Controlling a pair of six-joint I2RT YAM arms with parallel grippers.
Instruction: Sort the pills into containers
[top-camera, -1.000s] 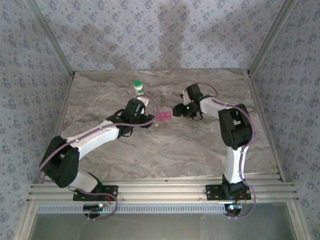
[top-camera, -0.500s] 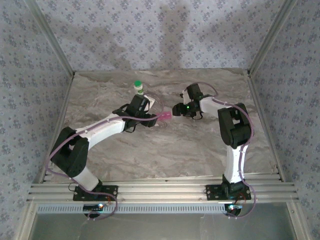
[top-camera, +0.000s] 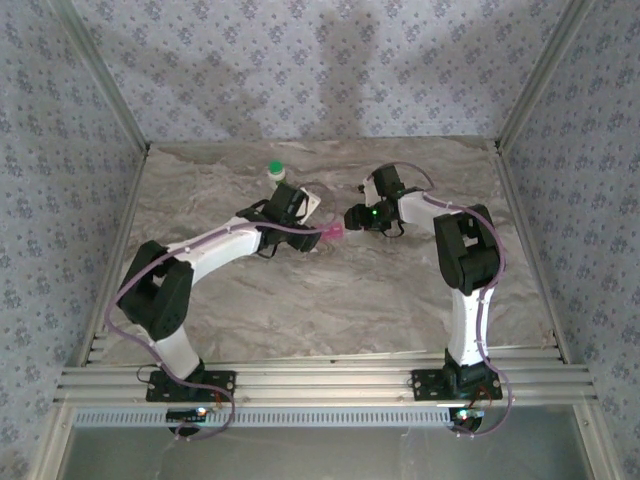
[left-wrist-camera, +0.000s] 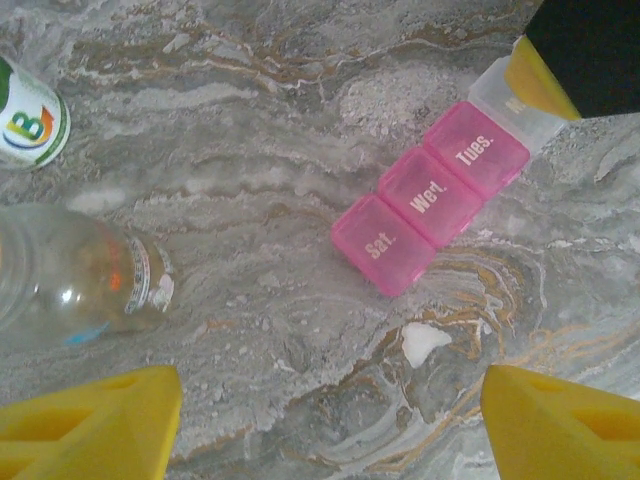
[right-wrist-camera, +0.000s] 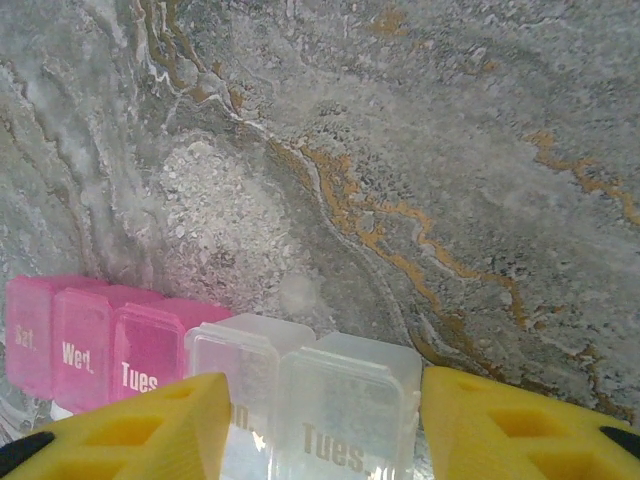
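Pill case (left-wrist-camera: 430, 205) lies flat near the far middle of the tabletop (top-camera: 330, 300) — my right fingers (right-wrist-camera: 130, 425) stand part open over its clear end, I judge to steady it — while my left fingers (left-wrist-camera: 90, 425) hang open above, holding nothing.

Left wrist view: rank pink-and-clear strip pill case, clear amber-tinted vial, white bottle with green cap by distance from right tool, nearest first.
1. Pink-and-clear strip pill case: upper right, clear end at the right tool.
2-3. Clear amber-tinted vial, lying at left edge, and white bottle with green cap, upper left corner: too close to call.
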